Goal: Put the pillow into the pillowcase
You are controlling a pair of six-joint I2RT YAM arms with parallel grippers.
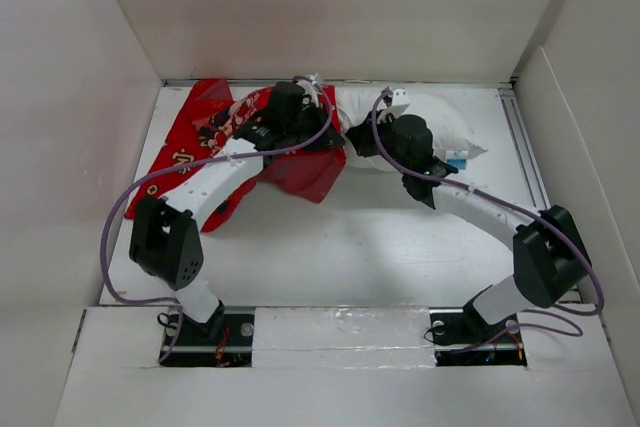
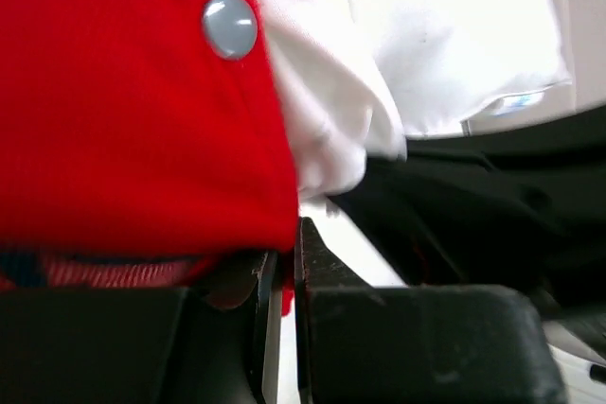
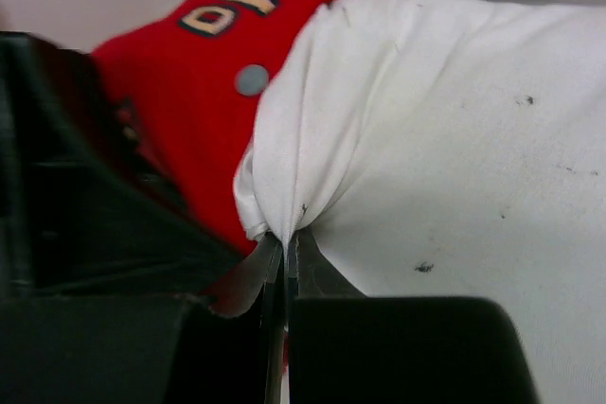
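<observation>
Finding the bright red fabric pillowcase (image 1: 190, 147) w/ gold characters crumpled at the far left of the white table (image 1: 330, 237). Finding the plump plain white soft pillow (image 1: 450, 122) just to its right, touching it at the mouth. Judging most of the pillow to be outside the case; both arms crossing the join in the top view, so not telling how far any corner is in.

Clenching the left gripper (image 2: 280, 267) on the red hem of the pillowcase, just below a round grey snap button (image 2: 229, 25). Squeezing the right gripper (image 3: 285, 248) tight on a gathered fold of the pillow, w/ white cloth puckering into the fingertips right beside the red edge.

Expecting a light, squashy pillow w/ no stiffness, prob. folding & bulging rather than sliding in as one piece. Suspecting a pinch on the cover alone of stretching cloth & leaving the stuffing behind. Preferring a bite on the corner or short edge nearest the mouth, taking some filling in w/ the cloth.

Expecting a thin, limp pillowcase, collapsing shut unless lifted & spread at the hem. Taking it by one layer near the snap, so as to be leaving the opening gaping. Watching for both layers getting caught together, or white cloth snagging on the snap. Seeing nothing fragile, so judging a firm grip OK
</observation>
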